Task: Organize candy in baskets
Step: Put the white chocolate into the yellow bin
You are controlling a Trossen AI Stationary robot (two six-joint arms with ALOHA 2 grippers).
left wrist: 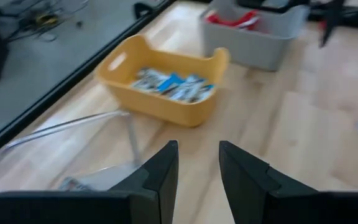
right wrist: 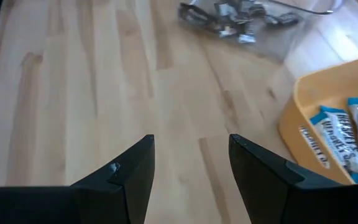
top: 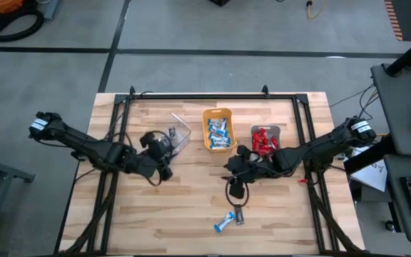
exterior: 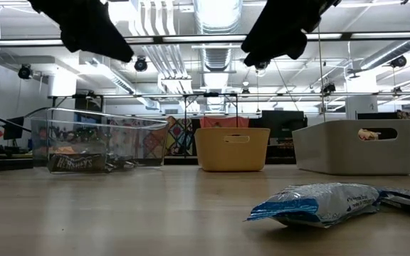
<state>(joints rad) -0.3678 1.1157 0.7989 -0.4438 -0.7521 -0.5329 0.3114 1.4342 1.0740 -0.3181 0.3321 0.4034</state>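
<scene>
A pale wooden table (top: 191,207) stands on a grey concrete floor (top: 191,28) crossed by dark lines — overhead, bright ceiling lights (exterior: 216,14) and silver ducts (exterior: 216,60).

"HERSHEY'S" can be read on a dark candy bar (exterior: 77,163) in the clear basket (exterior: 98,139), and on a blue-and-white bar (right wrist: 328,134) in the orange basket (right wrist: 303,118).
</scene>
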